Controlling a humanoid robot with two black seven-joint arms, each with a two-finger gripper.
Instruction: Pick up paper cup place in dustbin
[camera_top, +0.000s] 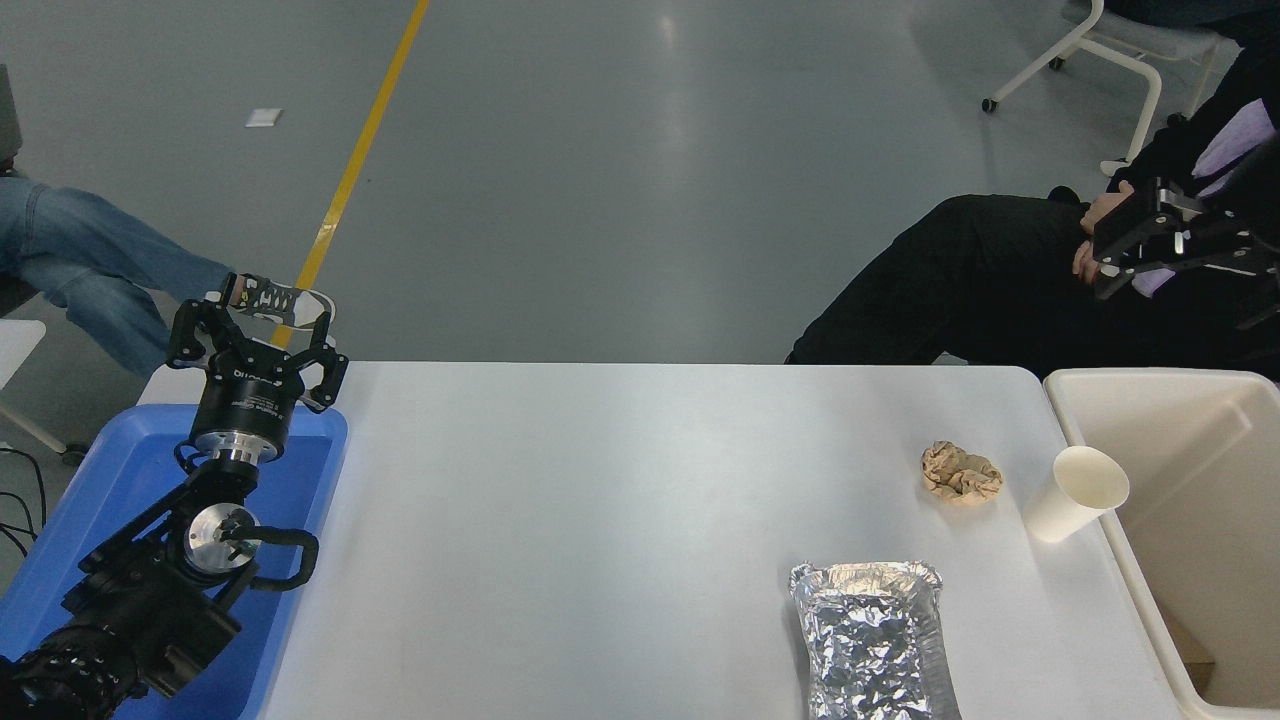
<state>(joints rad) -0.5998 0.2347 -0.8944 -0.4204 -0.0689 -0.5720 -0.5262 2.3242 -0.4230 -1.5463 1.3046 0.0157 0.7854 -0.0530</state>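
The off-white paper cup stands upright near the table's right edge, just left of the cream dustbin. High above and beyond them, off the table's far right corner, my right gripper hangs in the air. It is open, holds nothing and points mostly down in front of a seated person's dark clothing. My left gripper is parked open over the blue tray at the lower left.
A crumpled brown paper ball lies left of the cup. A silver foil container sits at the front edge. A person in black sits beyond the far right corner, and a jeans leg shows at the left.
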